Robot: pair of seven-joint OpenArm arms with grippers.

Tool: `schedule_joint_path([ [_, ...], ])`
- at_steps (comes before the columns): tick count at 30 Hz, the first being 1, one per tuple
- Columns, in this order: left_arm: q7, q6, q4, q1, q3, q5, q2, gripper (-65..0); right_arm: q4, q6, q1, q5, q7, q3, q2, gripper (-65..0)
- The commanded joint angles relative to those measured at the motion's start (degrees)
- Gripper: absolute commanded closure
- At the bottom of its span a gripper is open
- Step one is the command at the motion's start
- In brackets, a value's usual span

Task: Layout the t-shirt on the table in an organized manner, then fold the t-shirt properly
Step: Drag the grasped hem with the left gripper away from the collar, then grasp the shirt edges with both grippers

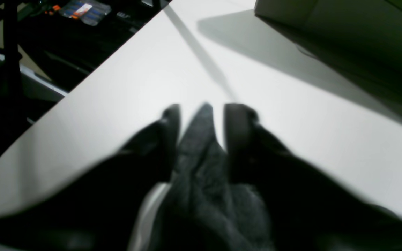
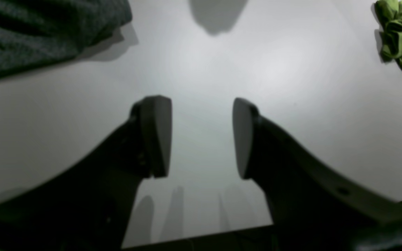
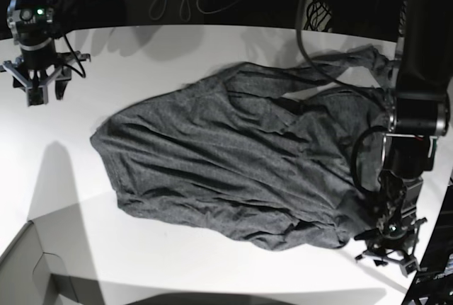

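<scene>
White table bears the t-shirt; left tool parted around cloth, right tool apart.

A: Which surface carries the items?

B: A plain white counter with a curved far edge, seen from above in the base view.

A: What lies directly on it?

B: A dark grey t-shirt, spread wrinkled across the middle. A grey box corner sits at the near-left edge. A crumpled green cloth lies well apart, shown in the right wrist view.
</scene>
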Motion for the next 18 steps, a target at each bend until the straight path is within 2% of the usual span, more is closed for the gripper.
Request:
schedule_joint_path([
  [1, -1.6, -0.2, 1.4, -1.8, -0.3, 0.2, -0.6, -33.5, 1.0, -0.1, 0.2, 0.6, 1.3, 0.1, 0.5, -29.0],
  [3, -1.6, -0.2, 2.6, -0.9, -0.3, 0.1, -0.8, -38.1, 0.9, 1.5, 0.3, 0.6, 1.4, 0.1, 0.7, -29.0],
  [5, -1.5, -0.1, 5.2, 0.0, -0.3, -1.0, -0.9, -38.5, 0.9, 5.4, 1.6, 0.5, 1.3, 0.2, 0.6, -29.1],
  [7, -1.1, -0.1, 9.2, 2.4, -1.4, -4.3, -2.6, -38.5, 0.8, 8.6, 3.1, 0.3, 1.0, 0.4, 0.5, -29.1],
  [10, -0.2, 0.0, 16.7, 8.3, -4.0, -10.4, -4.3, -38.4, 0.5, 8.9, 5.3, 0.3, 1.0, 0.1, 0.8, -29.1],
  [13, 6.7, 0.0, 24.9, 15.9, -6.3, -15.2, -6.4, -38.4, -1.2, 9.0, 9.1, 0.3, 1.0, 0.0, 1.1, -29.1],
  [18, 16.1, 0.0, 42.0, 31.9, -15.4, -20.1, -7.0, -38.4, -8.7, 9.1, 16.3, 0.3, 1.0, -7.2, 5.9, -29.1],
])
